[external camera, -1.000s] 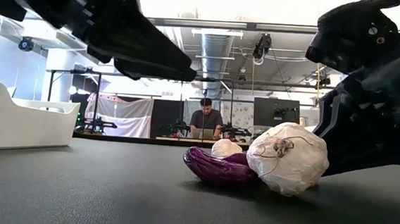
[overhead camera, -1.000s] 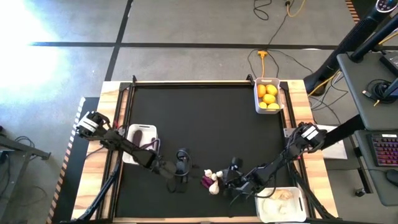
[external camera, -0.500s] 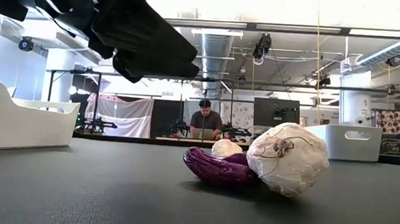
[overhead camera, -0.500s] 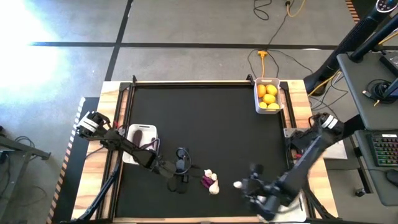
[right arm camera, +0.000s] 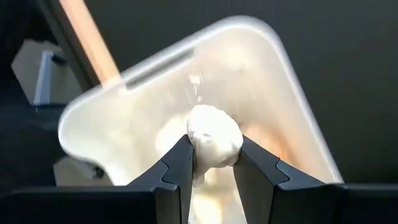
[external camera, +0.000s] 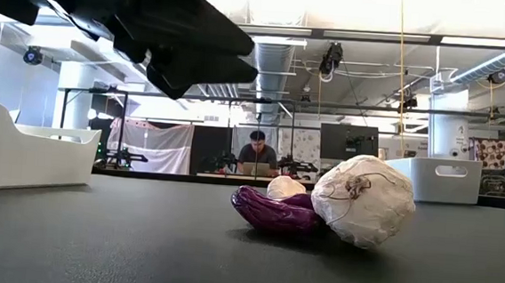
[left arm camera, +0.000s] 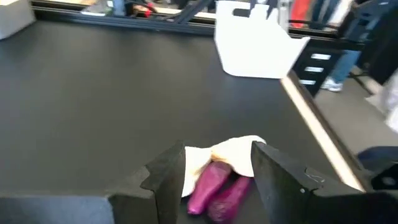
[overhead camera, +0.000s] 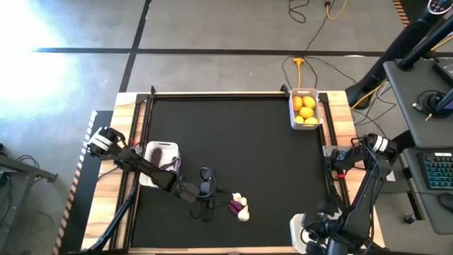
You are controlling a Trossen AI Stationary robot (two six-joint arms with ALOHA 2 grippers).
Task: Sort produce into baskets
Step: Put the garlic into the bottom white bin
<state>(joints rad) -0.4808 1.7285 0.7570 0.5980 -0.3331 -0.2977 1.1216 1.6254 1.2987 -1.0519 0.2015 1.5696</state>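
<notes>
So the right gripper (right arm camera: 211, 165) is down at the near right corner of the bench (overhead camera: 233, 142), hanging over the white basket (right arm camera: 292, 99) there, and it's pinching a whitish garlic bulb (right arm camera: 212, 142) between its two fingers. The bulb sits right above the inside of that basket, not dropped in. From overhead you mostly just see the arm bent over that corner and a bit of the basket's rim (overhead camera: 296, 228) poking out.

The left gripper (left arm camera: 214, 180) is hovering above the mat, just beside the little pile of leftover produce, fingers spread with nothing between them. Through its own camera you can see the pile sitting past the fingertips: two purple vegetables (left arm camera: 214, 186) with pale garlic bulbs (left arm camera: 233, 155) touching them.

From bench level, that pile is a big papery garlic bulb (external camera: 362, 201) leaning against the purple vegetables (external camera: 279, 209), with a second smaller bulb (external camera: 285, 187) peeking up behind them. All of them are touching.

Other baskets: one at the far right corner with the yellow citrus fruits (overhead camera: 305, 109) in it, and one at the left edge (overhead camera: 157, 154) near the left arm, can't tell what's in that one. A person (external camera: 257, 153) sits at a desk way back in the room.
</notes>
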